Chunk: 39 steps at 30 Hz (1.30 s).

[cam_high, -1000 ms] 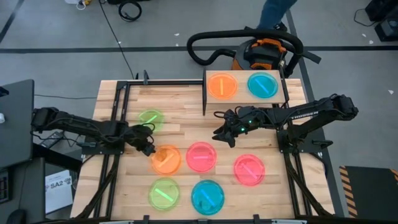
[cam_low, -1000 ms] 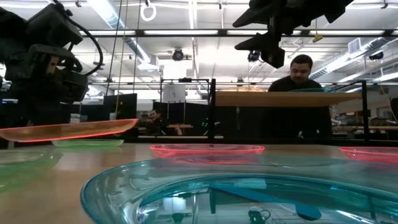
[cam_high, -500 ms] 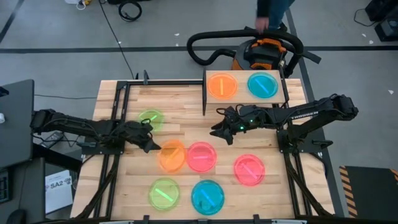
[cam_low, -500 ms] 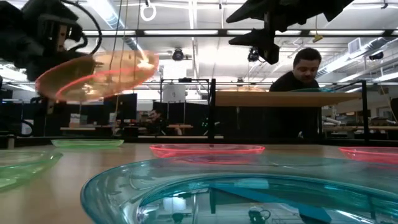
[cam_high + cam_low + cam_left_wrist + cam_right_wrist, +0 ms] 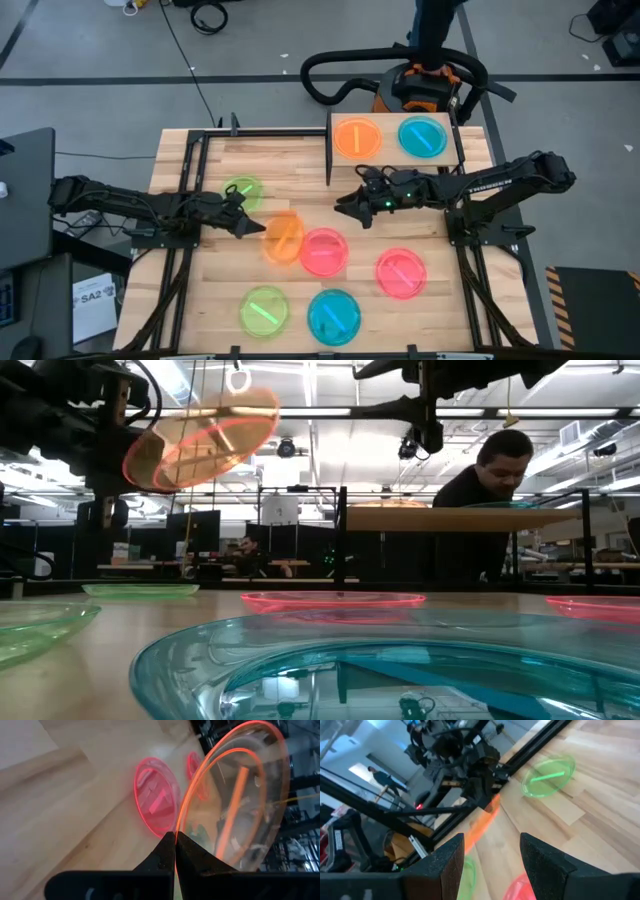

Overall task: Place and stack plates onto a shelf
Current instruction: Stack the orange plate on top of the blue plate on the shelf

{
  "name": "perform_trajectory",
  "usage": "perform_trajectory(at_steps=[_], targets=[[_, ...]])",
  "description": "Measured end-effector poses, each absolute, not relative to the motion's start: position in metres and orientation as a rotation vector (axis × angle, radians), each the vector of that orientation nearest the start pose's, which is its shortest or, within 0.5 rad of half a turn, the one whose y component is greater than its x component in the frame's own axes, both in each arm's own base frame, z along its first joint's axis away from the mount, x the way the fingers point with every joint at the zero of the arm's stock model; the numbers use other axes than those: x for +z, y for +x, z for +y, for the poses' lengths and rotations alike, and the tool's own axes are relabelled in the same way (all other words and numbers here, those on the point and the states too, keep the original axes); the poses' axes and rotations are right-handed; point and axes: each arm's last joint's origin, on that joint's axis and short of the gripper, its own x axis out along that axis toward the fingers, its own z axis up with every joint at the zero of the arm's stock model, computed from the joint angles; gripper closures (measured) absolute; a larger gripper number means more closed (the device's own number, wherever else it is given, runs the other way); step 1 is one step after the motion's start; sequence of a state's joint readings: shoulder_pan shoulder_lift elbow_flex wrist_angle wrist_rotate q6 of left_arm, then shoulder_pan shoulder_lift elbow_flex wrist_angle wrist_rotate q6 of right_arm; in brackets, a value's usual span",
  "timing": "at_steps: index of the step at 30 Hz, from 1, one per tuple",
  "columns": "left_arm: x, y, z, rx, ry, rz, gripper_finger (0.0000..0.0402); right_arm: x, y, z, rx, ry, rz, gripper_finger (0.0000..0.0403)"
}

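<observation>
Orange plate (image 5: 283, 237) is pinched at its rim by the left gripper (image 5: 245, 226), held tilted above mid-table. Right gripper (image 5: 350, 204) is hung wide, empty, beside the shelf (image 5: 392, 158).

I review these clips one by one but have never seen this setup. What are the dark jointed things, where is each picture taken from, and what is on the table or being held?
They are two robot arms at a wooden table. One picture looks straight down, one sits at table-top height, and one camera rides on each wrist. The left gripper is shut on the rim of an orange plate, lifted and tilted in the air. The right gripper hangs open and empty in front of the shelf, which already carries an orange plate and a teal plate side by side. Lying on the table are two green plates, two pink plates and one teal plate. A person stands behind the table.
</observation>
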<state>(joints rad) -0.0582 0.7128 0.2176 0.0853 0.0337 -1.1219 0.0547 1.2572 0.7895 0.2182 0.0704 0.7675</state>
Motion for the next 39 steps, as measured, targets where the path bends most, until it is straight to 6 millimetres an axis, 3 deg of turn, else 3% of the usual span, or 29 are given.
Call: perform_trajectory(at_steps=[14, 27, 33, 39], targets=[[0.174, 0.153, -0.003, 0.364, -1.043, 0.275, 0.0393, 0.274, 0.28, 0.024, -0.223, 0.72, 0.143, 0.0222], [0.176, 0.152, 0.002, 0.505, -0.948, 0.167, 0.0393, 0.232, 0.328, 0.022, -0.207, 0.676, 0.032, 0.0224], [0.177, 0.152, 0.003, 0.509, -0.947, 0.16, 0.0393, 0.211, 0.34, 0.013, -0.24, 0.673, 0.039, 0.0224], [0.177, 0.152, 0.003, 0.511, -0.947, 0.157, 0.0393, 0.203, 0.353, 0.012, -0.245, 0.651, 0.057, 0.0225]])
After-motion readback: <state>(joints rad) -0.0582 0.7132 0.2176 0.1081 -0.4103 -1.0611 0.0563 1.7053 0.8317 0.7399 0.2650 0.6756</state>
